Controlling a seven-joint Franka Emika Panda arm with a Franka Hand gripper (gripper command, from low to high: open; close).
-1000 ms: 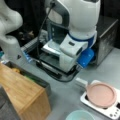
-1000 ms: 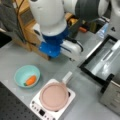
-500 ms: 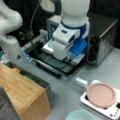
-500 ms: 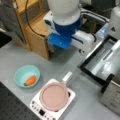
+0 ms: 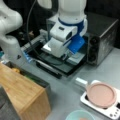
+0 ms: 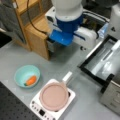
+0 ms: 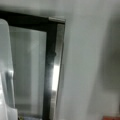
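My gripper (image 5: 65,58) hangs from the white and blue wrist high above the open door (image 5: 62,67) of a steel toaster oven (image 5: 103,37). The hand's body hides the fingers in both front views. Nothing shows in its grasp. In a front view the wrist covers the door's (image 6: 105,60) left edge. The wrist view looks straight down on the door's black frame (image 7: 51,62) and glass pane (image 7: 27,70), with grey table (image 7: 85,62) to the right.
A pink pan (image 5: 101,95) (image 6: 53,96) with a white handle (image 6: 67,76) sits on a white hotplate (image 6: 37,110). A teal bowl (image 6: 21,72) holds a carrot (image 6: 31,80). A wooden cabinet (image 5: 22,92) (image 6: 37,32) stands beside the oven door.
The arm has swung across and risen a little over the open oven door. The pan, bowl and oven have stayed put.
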